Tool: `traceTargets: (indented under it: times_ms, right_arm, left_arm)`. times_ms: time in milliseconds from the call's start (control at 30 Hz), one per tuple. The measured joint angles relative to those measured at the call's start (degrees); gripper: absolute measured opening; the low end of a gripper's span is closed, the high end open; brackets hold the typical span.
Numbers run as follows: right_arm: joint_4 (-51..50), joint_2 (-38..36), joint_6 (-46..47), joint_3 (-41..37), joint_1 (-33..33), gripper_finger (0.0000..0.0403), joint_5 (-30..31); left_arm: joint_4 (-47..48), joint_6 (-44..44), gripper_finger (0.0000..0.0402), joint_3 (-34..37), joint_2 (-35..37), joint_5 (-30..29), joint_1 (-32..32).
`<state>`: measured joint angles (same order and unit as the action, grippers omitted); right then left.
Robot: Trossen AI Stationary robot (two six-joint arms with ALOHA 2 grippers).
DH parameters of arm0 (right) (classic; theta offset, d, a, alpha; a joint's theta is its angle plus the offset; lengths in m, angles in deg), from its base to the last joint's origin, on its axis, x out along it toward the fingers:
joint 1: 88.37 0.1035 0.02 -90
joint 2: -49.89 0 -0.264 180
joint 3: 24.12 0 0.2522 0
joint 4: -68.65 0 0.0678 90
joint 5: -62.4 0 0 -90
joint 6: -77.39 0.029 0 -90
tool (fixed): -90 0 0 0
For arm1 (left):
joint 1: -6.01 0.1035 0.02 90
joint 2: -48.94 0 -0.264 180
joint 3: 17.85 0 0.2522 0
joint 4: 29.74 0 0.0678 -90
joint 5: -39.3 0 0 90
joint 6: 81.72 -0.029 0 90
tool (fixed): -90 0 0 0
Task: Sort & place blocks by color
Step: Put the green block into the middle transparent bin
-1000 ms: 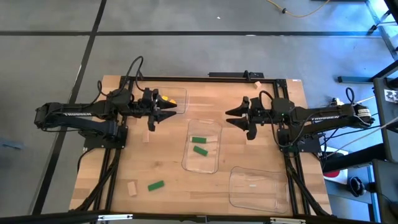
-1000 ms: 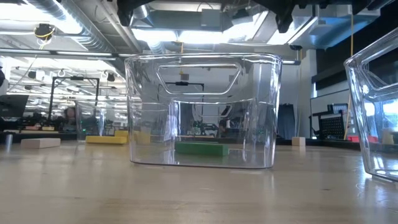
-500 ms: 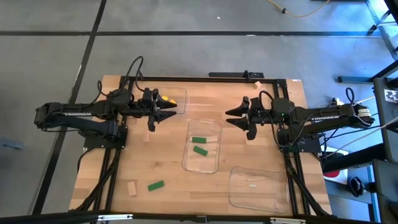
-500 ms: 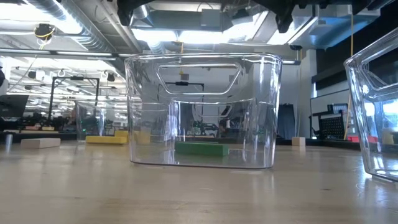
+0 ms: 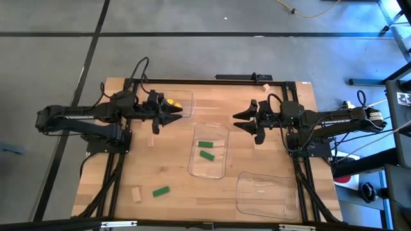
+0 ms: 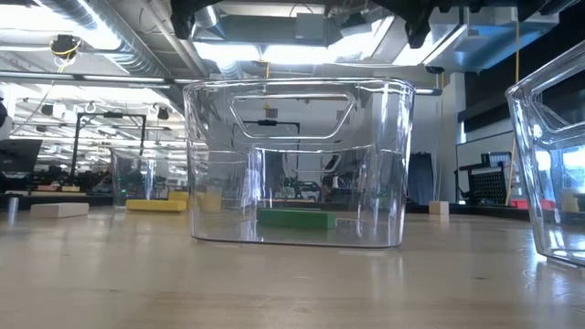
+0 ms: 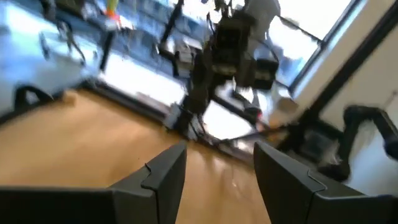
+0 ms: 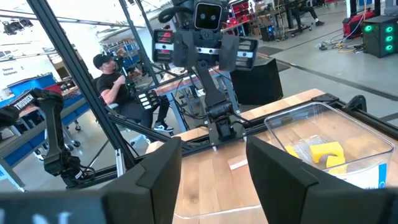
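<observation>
- Two green blocks (image 5: pixel 205 149) sit in your middle tray (image 5: pixel 210 165).
- Left gripper (image 5: pixel 174 112), right gripper (image 5: pixel 237 120): both wide, empty.
- Approach the loose green block (image 5: pixel 160 190) left of that tray squarely.

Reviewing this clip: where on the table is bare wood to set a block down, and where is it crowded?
Bare wood lies between the middle tray and the left frame rail, above the loose green block and tan block. Another patch sits between the left gripper and right gripper. It is crowded around the yellow-block tray and the near-right tray.

Wooden table (image 5: pixel 173 173); three clear trays (image 5: pixel 266 196); seated person (image 8: pixel 118 84) behind.
</observation>
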<state>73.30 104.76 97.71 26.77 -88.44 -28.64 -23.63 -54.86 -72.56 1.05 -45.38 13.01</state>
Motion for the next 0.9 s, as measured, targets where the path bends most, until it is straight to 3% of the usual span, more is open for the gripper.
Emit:
traceTargets:
  times_ms: [200,267,367,667,900]
  right_arm:
    - [-0.26,0.02,-1.61,0.0,-0.02,0.0184,0.06]
    - [-0.3,0.02,-2.73,0.0,-0.02,0.0184,0.05]
    - [-0.58,0.02,-3.03,0.0,-0.03,0.0184,0.05]
    - [-0.96,0.02,-6.02,0.0,-0.13,0.0184,0.04]
    - [-3.19,0.02,-6.02,-0.02,-0.13,0.0184,0.02]
  left_arm:
    - [29.41,5.98,0.0179,-12.16,-6.11,0.87,-7.45]
    - [41.58,10.58,0.0179,-16.16,-9.54,-0.03,-11.51]
    - [52.29,18.88,0.0179,-19.32,-15.49,0.72,-18.34]
    - [55.48,40.5,0.0179,-19.39,-33.53,2.91,-37.45]
    - [52.52,46.52,0.0179,-19.33,-46.07,2.75,-44.53]
